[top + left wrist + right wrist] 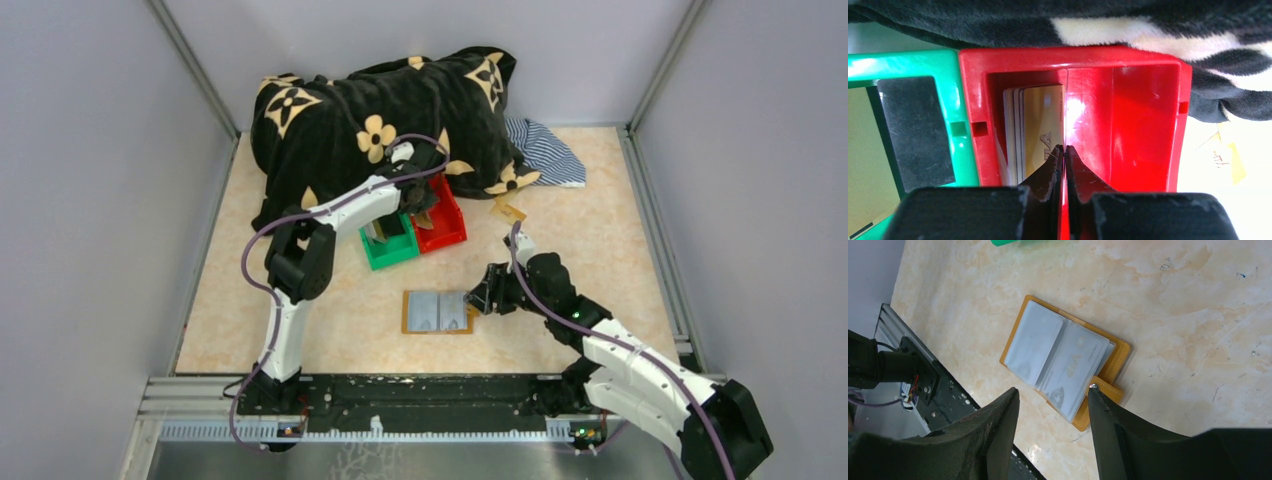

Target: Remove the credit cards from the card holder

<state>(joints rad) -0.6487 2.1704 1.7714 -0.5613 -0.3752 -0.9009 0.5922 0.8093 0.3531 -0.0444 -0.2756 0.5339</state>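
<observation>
**Reference landmark: the red bin (447, 238).** It stands on the marble-patterned tabletop (600, 260).

- **Surroundings:** A black flower-print blanket (330, 120) is heaped behind the red bin. The green bin (388, 256) stands against its left side.
- **Task objects:** The card holder (437, 311) lies open and flat, grey pockets up. It is well apart from the red bin, on the side toward the arm bases. A silvery credit card (1070, 370) shows in one pocket. Several gold-tan credit cards (1035, 125) stand on edge inside the red bin, against the wall nearest the green bin.
- **Left arm:** The left gripper (1064, 150) hangs inside the red bin. Its jaws are all but touching, with a thin card, seen edge-on, between them. The tips sit just beside the face of the nearest standing card.
- **Right arm:** The right gripper (1054, 390) hovers away from the red bin, over the holder's strap tab (1109, 391). Its jaws are half open and empty. It does not touch the tab.

**Step in hand (judged):** a card is being set down in the red bin. The left jaws should part only slightly. The gripper should then lift straight up, so the standing cards are neither tipped nor dragged out. For the next card, the right gripper should steady the holder at the strap side.
</observation>
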